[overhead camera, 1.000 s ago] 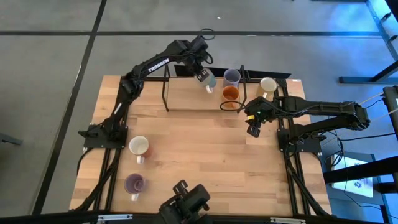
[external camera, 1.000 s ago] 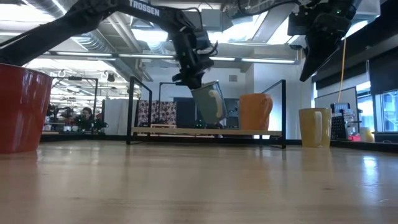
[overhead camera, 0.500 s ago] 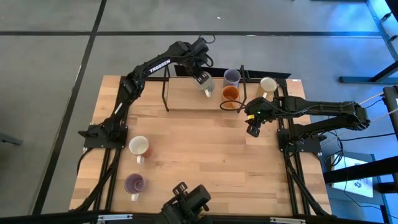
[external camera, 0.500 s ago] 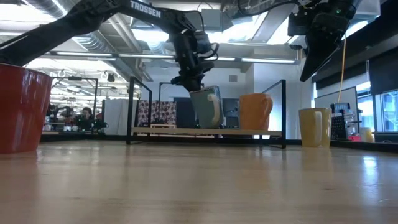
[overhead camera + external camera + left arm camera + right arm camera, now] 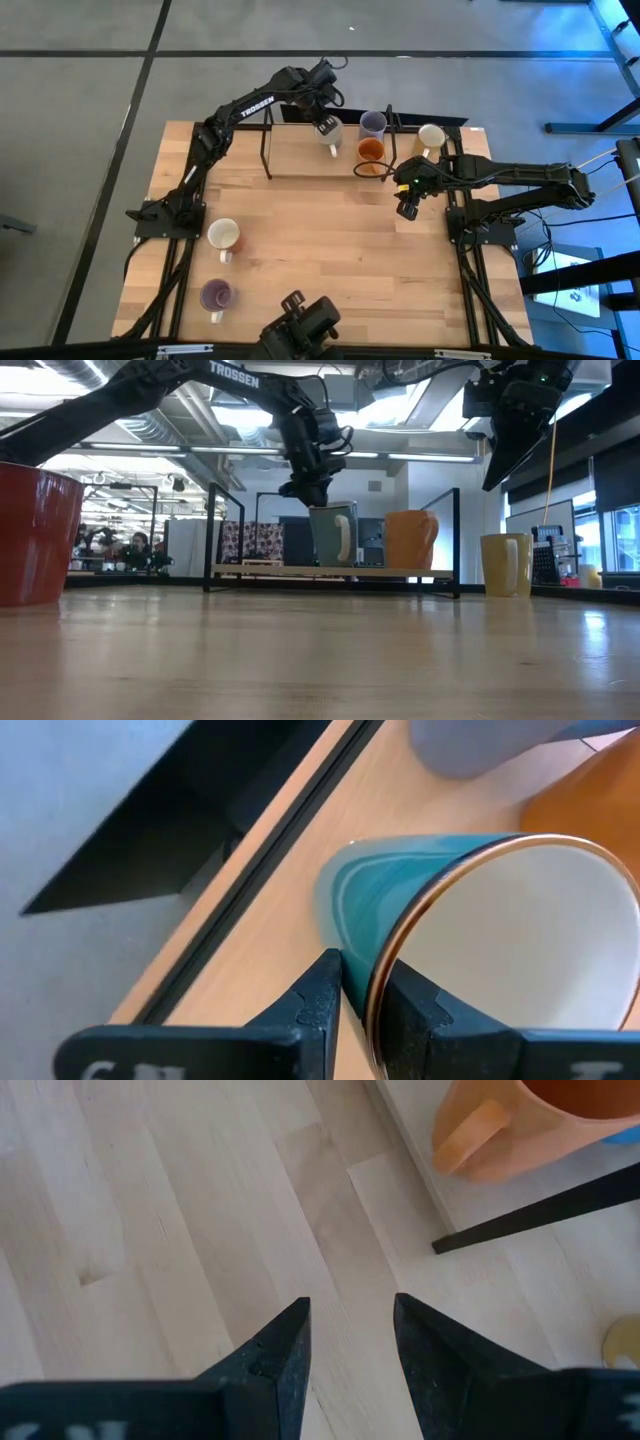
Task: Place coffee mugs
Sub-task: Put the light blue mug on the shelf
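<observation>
The left gripper pinches the rim of a teal mug, one finger on the outer wall and the other inside the mouth. The teal mug is blue-green outside, cream within, with a thin coppery line round its lip. In the low view it stands upright on the low shelf at the bench's far edge, mouth up, long axis vertical, its handle turned toward the orange mug beside it — though that view does not show which way the handle points across the bench. From above, the gripper covers only part of it.

On the same shelf, the orange mug sits near the teal one, mouth up, its handle toward the bench's near side; a pale lavender mug stands just behind it. A cream mug rests near the far right corner.

The right gripper hangs above bare wood by the right edge, fingers parted and holding nothing.

Well apart, along the left edge, a red mug with a white inside and a dark purple mug — both mouth up, handles toward the near edge.
</observation>
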Controlling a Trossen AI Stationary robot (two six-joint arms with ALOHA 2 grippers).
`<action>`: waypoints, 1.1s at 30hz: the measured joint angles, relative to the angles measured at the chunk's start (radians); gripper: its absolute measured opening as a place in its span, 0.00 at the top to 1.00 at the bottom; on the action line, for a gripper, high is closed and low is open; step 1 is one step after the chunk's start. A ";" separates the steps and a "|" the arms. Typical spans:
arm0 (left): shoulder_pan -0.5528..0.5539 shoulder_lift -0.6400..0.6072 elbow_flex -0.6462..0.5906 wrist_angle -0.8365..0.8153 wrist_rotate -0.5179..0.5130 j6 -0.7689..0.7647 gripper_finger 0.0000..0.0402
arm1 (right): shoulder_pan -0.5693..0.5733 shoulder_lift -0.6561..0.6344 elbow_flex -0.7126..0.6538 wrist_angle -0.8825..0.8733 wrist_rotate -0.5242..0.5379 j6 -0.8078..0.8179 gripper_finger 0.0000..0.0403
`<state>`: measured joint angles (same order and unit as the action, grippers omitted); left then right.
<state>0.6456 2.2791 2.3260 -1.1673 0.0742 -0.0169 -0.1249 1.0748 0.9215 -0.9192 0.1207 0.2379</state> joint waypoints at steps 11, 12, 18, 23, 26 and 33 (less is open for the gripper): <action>-0.005 0.006 -0.001 0.092 0.022 0.030 0.87 | 0.000 0.000 0.000 0.000 0.000 0.000 0.67; -0.005 0.006 -0.001 0.106 0.024 0.030 0.87 | 0.000 0.000 0.000 0.000 0.000 0.000 0.67; -0.004 0.006 -0.001 0.126 0.024 0.026 0.82 | 0.000 0.000 0.000 0.000 0.000 0.000 0.67; -0.004 0.005 -0.001 0.132 0.026 0.026 0.73 | 0.000 0.000 0.000 0.000 0.000 0.000 0.67; -0.004 0.005 -0.001 0.133 0.026 0.026 0.71 | 0.000 0.000 0.000 0.000 0.000 -0.002 0.67; -0.004 0.005 -0.003 0.133 0.023 0.027 0.71 | 0.000 0.000 0.000 0.000 0.000 -0.006 0.67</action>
<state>0.6418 2.2845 2.3231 -1.0340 0.0967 0.0097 -0.1246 1.0748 0.9215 -0.9188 0.1205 0.2317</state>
